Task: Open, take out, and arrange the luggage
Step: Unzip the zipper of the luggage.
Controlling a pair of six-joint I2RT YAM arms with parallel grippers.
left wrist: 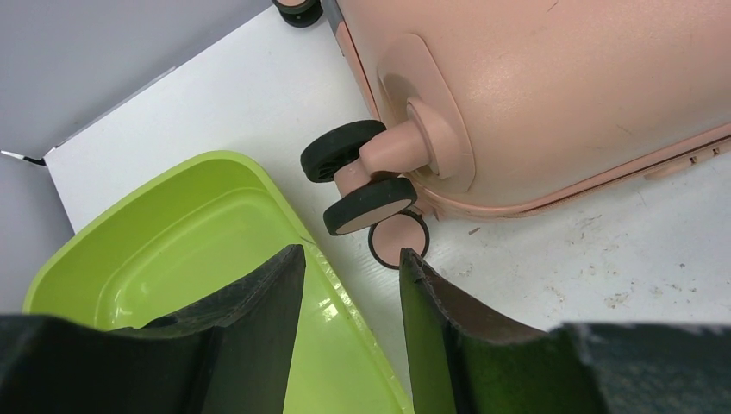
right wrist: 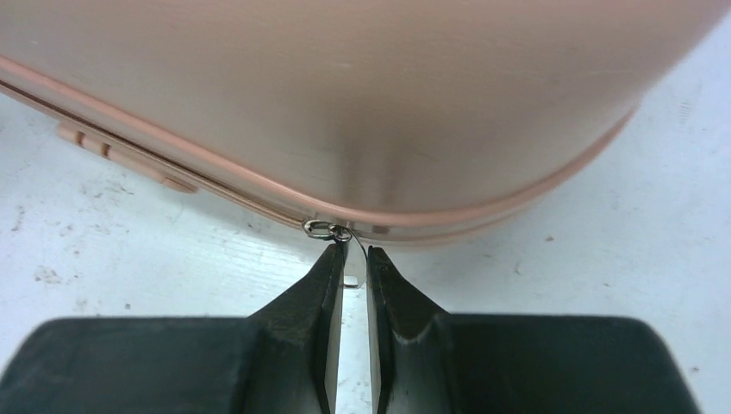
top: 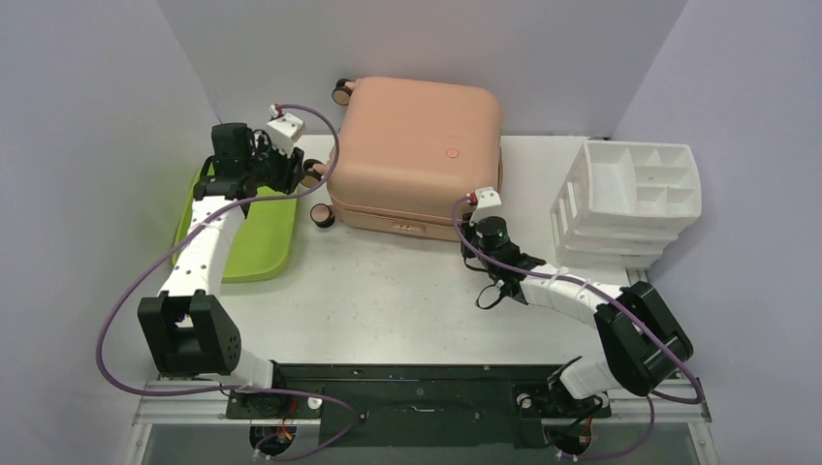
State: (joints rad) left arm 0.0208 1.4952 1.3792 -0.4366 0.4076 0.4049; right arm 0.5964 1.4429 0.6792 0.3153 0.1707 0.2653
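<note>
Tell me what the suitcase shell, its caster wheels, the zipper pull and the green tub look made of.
Suitcase shell: hard plastic, likely; matte pink with soft sheen, moulded curves. Caster wheels: dull black rubbery tread over pink plastic hubs. Zipper pull: metal, by its shiny silver rings. Green tub: glossy plastic, sharp reflections.

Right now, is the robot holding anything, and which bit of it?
The right fingers seem to pinch the luggage zipper pull by its small tab. The left fingers hold nothing.
</note>
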